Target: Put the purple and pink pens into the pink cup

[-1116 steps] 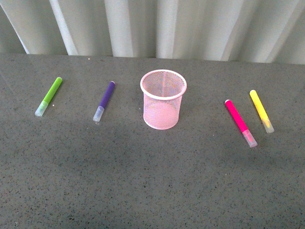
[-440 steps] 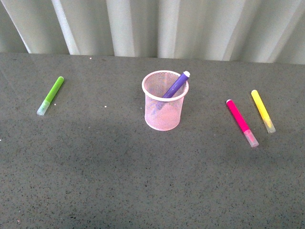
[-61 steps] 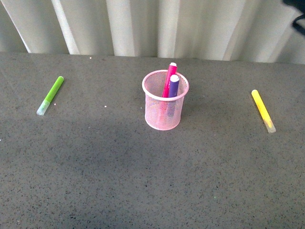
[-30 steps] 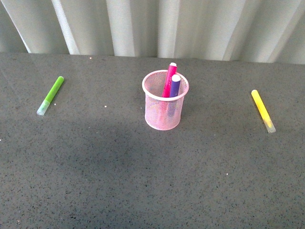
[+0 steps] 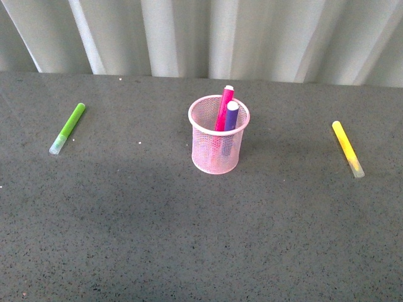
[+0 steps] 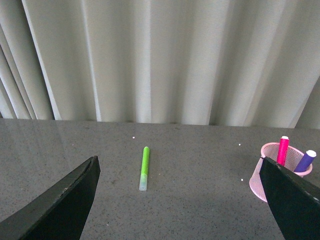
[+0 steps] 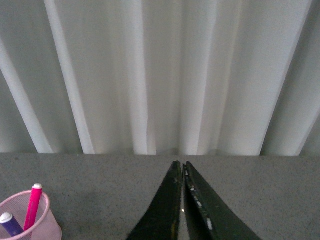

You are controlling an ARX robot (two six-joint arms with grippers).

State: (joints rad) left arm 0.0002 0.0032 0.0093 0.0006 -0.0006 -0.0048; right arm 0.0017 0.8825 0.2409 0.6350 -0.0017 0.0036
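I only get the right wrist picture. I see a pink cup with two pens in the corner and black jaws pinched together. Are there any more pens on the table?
Observer: Yes. A yellow marker lies flat on the table, on the right-hand side of the pink cup, well apart from it.
Operator: Only that one?
Observer: No, a lime green marker lies flat on the other side of the cup, also well apart.
Operator: What is the other arm doing?
Observer: The left gripper has its jaws wide open, with nothing between them.
Operator: Are the pens properly in?
Observer: From the front, the pink pen and purple pen both stand inside, leaning on the far rim.
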